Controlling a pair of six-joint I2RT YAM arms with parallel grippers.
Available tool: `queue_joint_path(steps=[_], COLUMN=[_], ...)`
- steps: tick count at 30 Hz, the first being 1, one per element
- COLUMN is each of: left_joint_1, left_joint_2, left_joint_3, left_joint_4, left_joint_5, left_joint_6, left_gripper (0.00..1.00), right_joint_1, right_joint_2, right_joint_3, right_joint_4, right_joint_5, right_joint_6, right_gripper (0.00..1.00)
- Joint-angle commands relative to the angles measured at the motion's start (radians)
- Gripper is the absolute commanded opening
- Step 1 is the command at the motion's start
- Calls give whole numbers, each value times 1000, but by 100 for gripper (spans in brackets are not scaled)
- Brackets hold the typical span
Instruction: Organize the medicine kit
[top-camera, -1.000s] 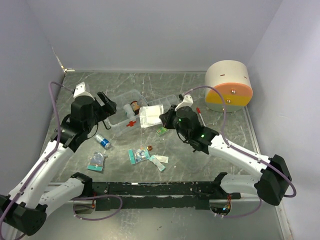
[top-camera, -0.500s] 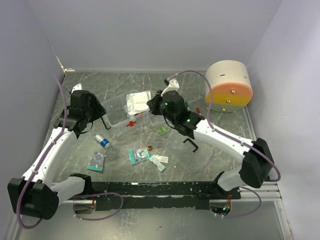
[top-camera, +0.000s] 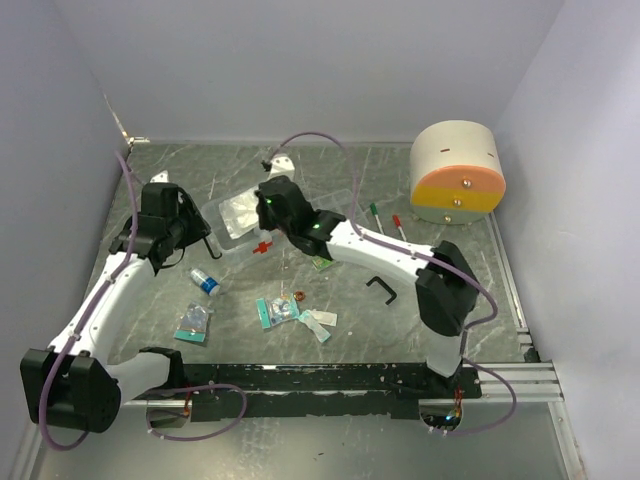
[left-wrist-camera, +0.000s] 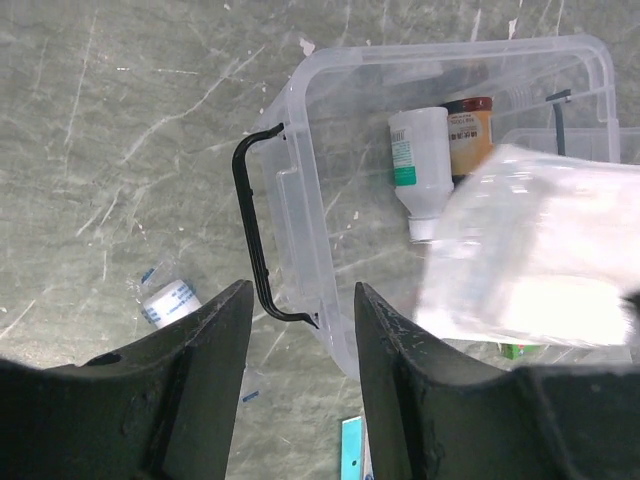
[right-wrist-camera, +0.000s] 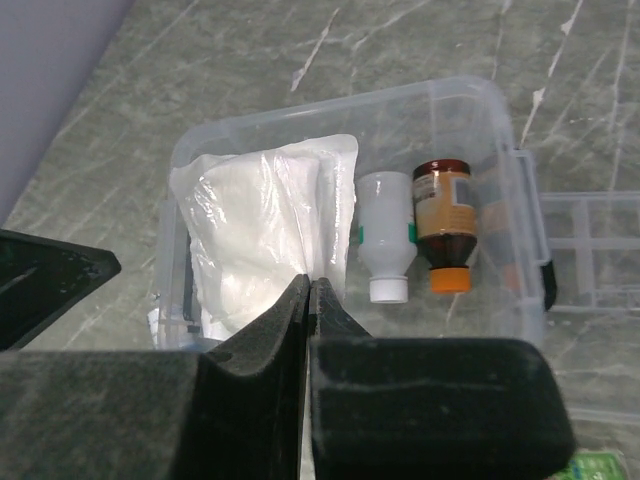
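Observation:
The medicine kit (top-camera: 228, 240) is a clear box with a black handle (left-wrist-camera: 250, 235), standing open at the back left. A white bottle (right-wrist-camera: 385, 240) and an amber bottle (right-wrist-camera: 443, 215) lie inside the medicine kit (right-wrist-camera: 500, 100). My right gripper (right-wrist-camera: 310, 285) is shut on the edge of a white gauze packet (right-wrist-camera: 260, 230), which hangs over the box's left half. My left gripper (left-wrist-camera: 300, 340) hovers over the medicine kit (left-wrist-camera: 330, 150) at its handle end, fingers apart, touching nothing. From above, the left gripper (top-camera: 200, 238) sits just left of the box and the right gripper (top-camera: 252, 212) is over it.
A clear divided tray insert (right-wrist-camera: 590, 240) lies beside the box. A round cream, orange and yellow drum (top-camera: 455, 172) stands at the back right. A small vial (top-camera: 205, 283), sealed packets (top-camera: 193, 322) (top-camera: 280, 310), a green packet (top-camera: 322, 262), two markers (top-camera: 385, 220) and a black clip (top-camera: 380, 290) are scattered in front.
My right gripper has carried the white packet leftward until it hangs over the box. My left gripper's fingers have drawn closer together and it has shifted to the box's handle end.

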Motion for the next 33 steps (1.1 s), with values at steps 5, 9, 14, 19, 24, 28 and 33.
queue_joint_path(steps=[5, 9, 14, 19, 24, 28, 33], left_joint_1=[12, 12, 12, 12, 12, 12, 12], left_joint_2=[-125, -235, -313, -330, -328, -327, -328], left_joint_3=[8, -20, -33, -55, -67, -68, -70], left_joint_4=[-82, -94, -107, -112, -102, -102, -102], left_joint_5=[-118, -183, -210, -205, -193, -200, -197], left_joint_6=[19, -2, 22, 39, 36, 38, 39], left_gripper=[55, 55, 55, 55, 56, 56, 56], right_joint_1=[44, 46, 45, 45, 44, 44, 39], right_joint_2=[168, 262, 366, 430, 477, 529, 573], right_joint_3=[136, 205, 297, 360, 399, 462, 530], right_joint_4=[-67, -93, -132, -145, -150, -184, -222], right_joint_5=[35, 28, 16, -9, -25, -35, -44], right_joint_6=[-60, -55, -38, -46, -37, -49, -77], right_gripper=[0, 0, 0, 0, 0, 0, 0])
